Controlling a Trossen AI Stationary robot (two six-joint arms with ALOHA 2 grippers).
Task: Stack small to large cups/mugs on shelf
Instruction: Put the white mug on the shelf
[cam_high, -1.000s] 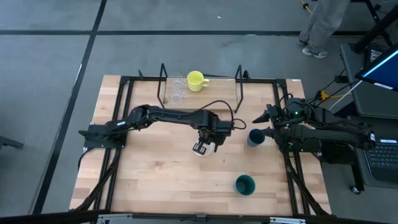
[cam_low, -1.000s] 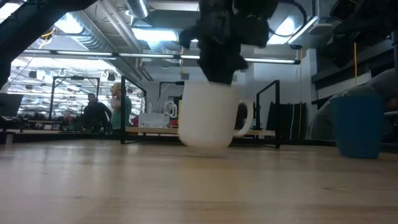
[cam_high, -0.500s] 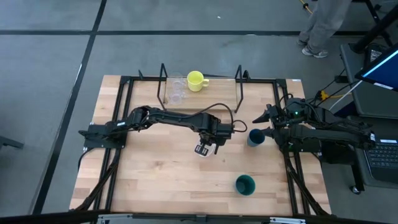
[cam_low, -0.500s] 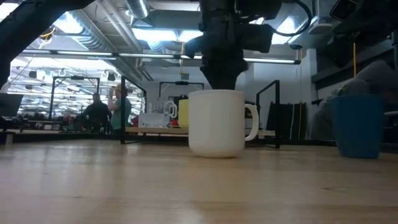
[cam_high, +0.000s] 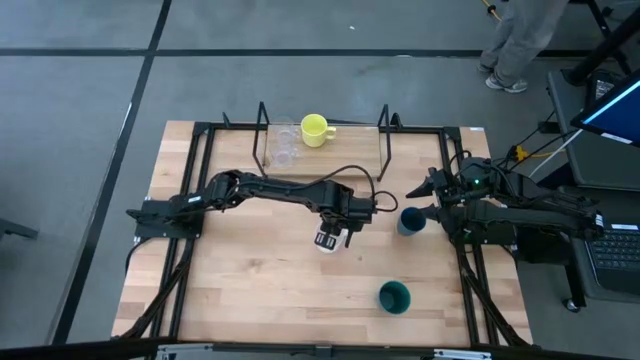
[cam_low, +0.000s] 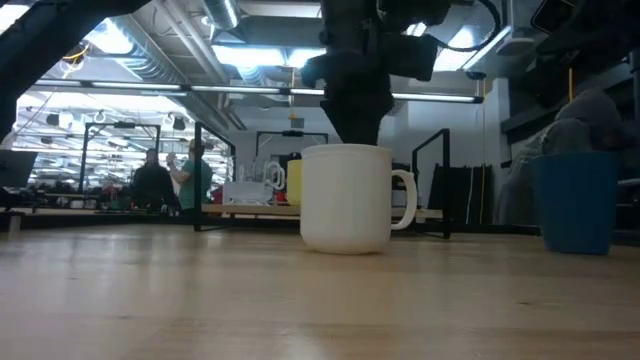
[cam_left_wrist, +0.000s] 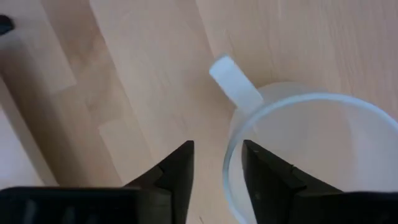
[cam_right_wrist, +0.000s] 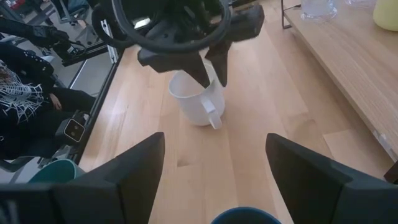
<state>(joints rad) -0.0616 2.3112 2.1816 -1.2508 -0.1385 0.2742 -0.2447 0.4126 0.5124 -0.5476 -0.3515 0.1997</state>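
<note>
1. The white mug (cam_low: 347, 198) now stands upright and flat on the surface (cam_high: 250, 280); a second ago it was tilted with its base partly off the wood, so it has settled back down.
2. The left gripper (cam_left_wrist: 217, 167) sits over the mug's rim, narrow, one finger outside the wall and one inside, next to the handle. It is opening to let go of the rim, and the mug is not lifted, so the grasp is being released.
3. The right gripper (cam_right_wrist: 211, 180) is spread wide and waits near the right edge, just beside the blue cup (cam_high: 410, 221).
4. The shelf (cam_high: 320, 155) at the far side carries the two clear glass cups (cam_high: 285, 143) and the yellow mug (cam_high: 316, 129). The green cup (cam_high: 394, 296) stands near the front, well apart from the rest.
5. By my reckoning, half the task is done: the white mug, blue cup and green cup are not yet on the shelf.
</note>
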